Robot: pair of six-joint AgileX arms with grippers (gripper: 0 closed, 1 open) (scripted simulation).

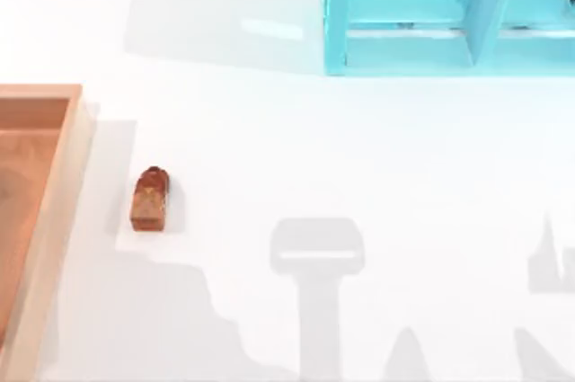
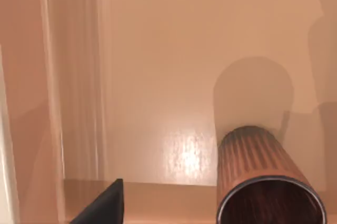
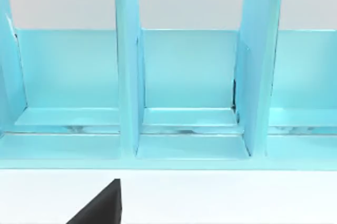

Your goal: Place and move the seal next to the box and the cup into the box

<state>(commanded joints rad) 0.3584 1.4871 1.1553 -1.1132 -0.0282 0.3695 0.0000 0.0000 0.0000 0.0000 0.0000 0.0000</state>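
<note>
Bright, even light; soft shadows, perhaps slight blur.

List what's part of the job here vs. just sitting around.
Job:
- seal, on the table beside the box
- cup, seen in the left wrist view over the box's orange-brown floor
- box, at the table's left edge

Lying about:
- turquoise shelf frame, at the table's far side
- white table

Seal (image 1: 150,200) glossy reddish-brown; cup (image 2: 266,179) ribbed coppery, dark inside; box (image 1: 56,211) pale rim, orange-brown inside; shelf (image 1: 404,13) turquoise.
</note>
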